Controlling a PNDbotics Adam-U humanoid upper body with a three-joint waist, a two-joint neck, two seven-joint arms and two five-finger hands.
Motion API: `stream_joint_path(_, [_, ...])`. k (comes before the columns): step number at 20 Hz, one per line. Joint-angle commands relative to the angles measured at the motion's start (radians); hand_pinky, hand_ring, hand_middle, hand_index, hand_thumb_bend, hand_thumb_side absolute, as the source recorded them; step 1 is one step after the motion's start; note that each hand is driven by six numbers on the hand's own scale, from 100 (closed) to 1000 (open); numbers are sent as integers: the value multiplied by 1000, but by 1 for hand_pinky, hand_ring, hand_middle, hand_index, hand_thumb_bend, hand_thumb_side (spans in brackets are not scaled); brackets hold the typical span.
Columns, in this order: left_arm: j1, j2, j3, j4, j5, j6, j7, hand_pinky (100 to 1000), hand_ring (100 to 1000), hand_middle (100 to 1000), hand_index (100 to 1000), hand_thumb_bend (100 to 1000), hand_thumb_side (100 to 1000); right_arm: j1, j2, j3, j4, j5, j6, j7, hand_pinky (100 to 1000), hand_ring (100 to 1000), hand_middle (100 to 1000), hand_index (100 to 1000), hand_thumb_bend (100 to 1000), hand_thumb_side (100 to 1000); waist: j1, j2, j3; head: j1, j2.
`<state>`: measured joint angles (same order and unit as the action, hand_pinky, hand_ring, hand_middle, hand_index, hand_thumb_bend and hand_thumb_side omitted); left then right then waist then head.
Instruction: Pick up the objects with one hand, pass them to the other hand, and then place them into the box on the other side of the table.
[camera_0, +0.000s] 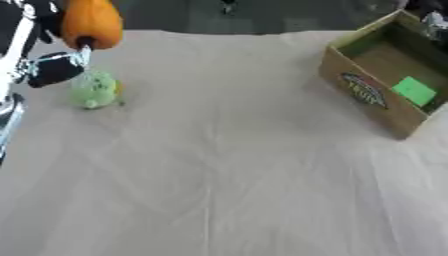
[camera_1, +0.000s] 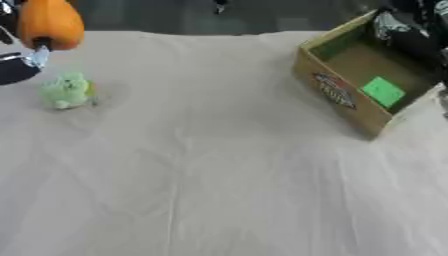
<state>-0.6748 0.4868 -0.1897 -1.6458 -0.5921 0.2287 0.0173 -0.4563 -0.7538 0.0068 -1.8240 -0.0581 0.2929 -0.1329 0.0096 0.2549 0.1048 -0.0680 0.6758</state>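
Left hand (camera_0: 48, 70) at upper left edge, mostly hidden. Right hand (camera_1: 411, 35) over far right corner; finger pose unclear.

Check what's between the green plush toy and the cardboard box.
Nothing: only bare beige tablecloth between the green plush toy and the brown cardboard box, clear in the left eye view.

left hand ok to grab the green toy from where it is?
Not yet: the left hand hangs right beside the green toy, nothing between them. But an orange object is held in that hand.
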Motion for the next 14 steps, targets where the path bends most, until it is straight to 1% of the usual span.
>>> stream_joint_path(1, [6, -18, -17, -77, -9, 23, -1, 488, 503, 505, 489, 100, 100, -4, -46, -18, -54, -8, -6, 9, 1000, 934, 788, 945, 100, 501, -2, -26, -2, 1, 4])
stream_joint_path(5, [21, -67, -37, -90, -26, 11, 14, 483, 498, 501, 487, 100, 100, 0, -51, -15, -105, -7, -12, 27, 1000, 932, 788, 939, 100, 488, -6, -26, -3, 4, 1])
stream_joint_path(9, [21, -108, -56, -70, -62, -14, 22, 483, 499, 501, 488, 100, 100, 1, -56, 0, -163, 7, -24, 66, 1000, 929, 786, 929, 100, 464, -7, -25, -5, 5, -3])
stream_joint_path(10, [20, -115, -61, -62, -71, -21, 21, 483, 499, 501, 488, 100, 100, -2, -59, 7, -170, 13, -33, 80, 1000, 928, 786, 925, 100, 435, -7, -25, -5, 5, -4])
stream_joint_path(14, [15, -137, -70, -35, -126, -54, 25, 484, 502, 502, 491, 100, 100, -20, -66, 54, -176, 54, -101, 187, 1000, 928, 788, 922, 100, 387, -7, -25, -5, 2, -6])
